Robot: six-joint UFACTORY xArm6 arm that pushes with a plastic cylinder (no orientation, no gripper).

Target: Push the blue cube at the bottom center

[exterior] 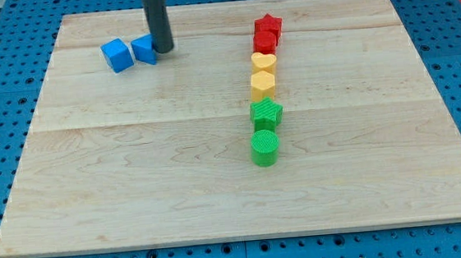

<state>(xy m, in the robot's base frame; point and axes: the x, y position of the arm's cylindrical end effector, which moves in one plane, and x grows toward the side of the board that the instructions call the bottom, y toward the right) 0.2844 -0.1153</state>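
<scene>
The wooden bench (135,169) lies open across its whole lower-left half, from under the blue blocks down to the view's bottom edge. A column of six blocks divides it right of centre: red star (269,24), red block (265,40), yellow heart (264,62), yellow block (262,83), green star-like block (266,112), and green cylinder (266,148), each touching or nearly touching the next, leaving no gap to pass through. Below the cylinder a wide strip is free. Right of the column the wood is bare. At upper left, the rod's tip (161,49) stands against one blue block (143,49), with the blue cube (117,55) just beside it.
</scene>
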